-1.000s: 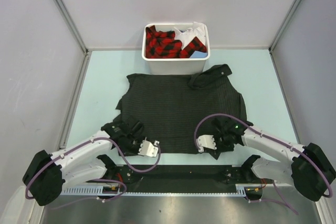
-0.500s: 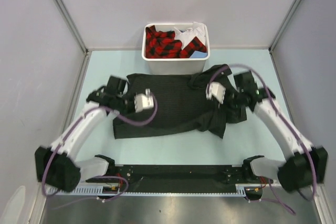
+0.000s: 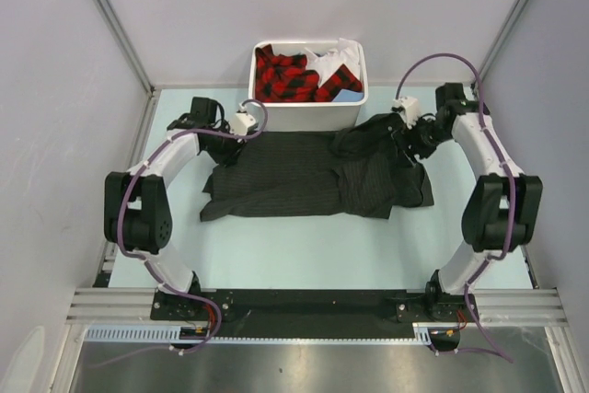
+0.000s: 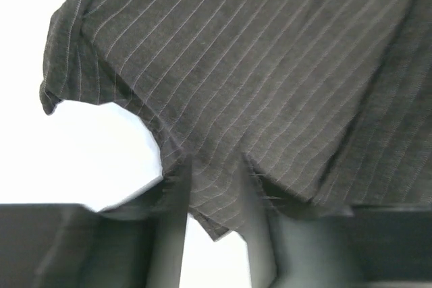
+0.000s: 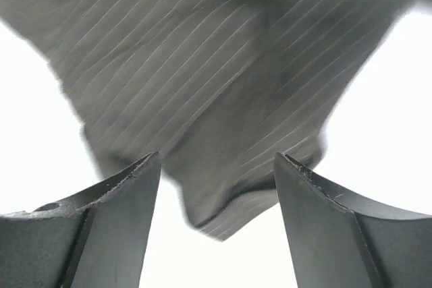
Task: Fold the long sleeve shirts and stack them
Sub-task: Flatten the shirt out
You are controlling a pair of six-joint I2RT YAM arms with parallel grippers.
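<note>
The pale bench [image 3: 276, 246] carries one dark pinstriped shirt [image 3: 294, 177], lying as a wide, low band just in front of the white bin [image 3: 308, 115]. Its left half lies fairly flat. Its right half is rumpled, with loose cloth bunched toward the far right corner.

The shirt looks like thin, light woven cloth. It would sag and crease wherever it is unsupported, and one layer would probably slide over another. It is best taken at an edge or corner, pinching every layer together, with both sides lifted evenly so the fold line stays straight.

The left gripper [image 4: 214, 166] is at the far left edge. Its jaws are drawn close but parted and empty above the cloth. The right gripper [image 5: 216, 160] is over the bunched corner with its jaws spread wide and released, and the cloth lies beyond them.
</note>
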